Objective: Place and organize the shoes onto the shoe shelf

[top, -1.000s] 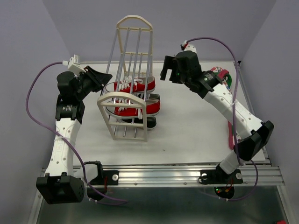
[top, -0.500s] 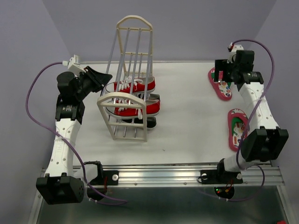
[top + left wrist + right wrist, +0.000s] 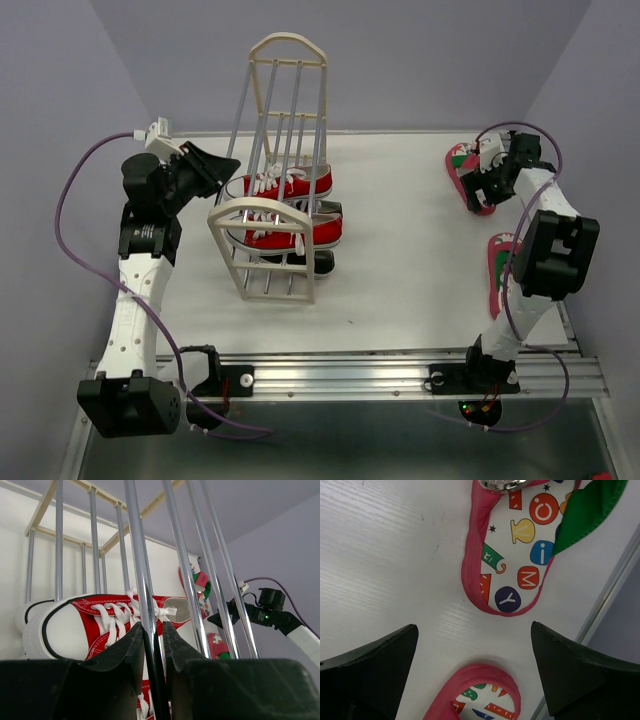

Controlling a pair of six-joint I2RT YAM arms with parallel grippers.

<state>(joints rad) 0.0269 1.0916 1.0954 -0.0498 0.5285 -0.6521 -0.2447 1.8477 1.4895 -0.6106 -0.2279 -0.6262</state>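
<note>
The shoe shelf (image 3: 262, 232) stands left of centre, its rods rising toward the back. Two red sneakers (image 3: 290, 183) lie on its tiers, and a black sneaker (image 3: 322, 263) shows at the bottom. My left gripper (image 3: 213, 165) is shut on one of the shelf's grey rods (image 3: 150, 630), with a red sneaker (image 3: 95, 625) just behind it. My right gripper (image 3: 479, 188) is open and empty, low over the far flip-flop (image 3: 461, 160). In the right wrist view its heel (image 3: 482, 692) lies just beyond the open fingers (image 3: 380, 665). The second flip-flop (image 3: 520, 555) shows between them.
The second flip-flop (image 3: 498, 283) lies near the table's right edge, partly under my right arm. The table's right rim (image 3: 615, 580) runs close beside both flip-flops. The purple cable (image 3: 70, 200) loops off my left arm.
My right arm swung from beside the shelf to the far right corner and came down over the far flip-flop. The left gripper has stayed clamped on the shelf rod.
</note>
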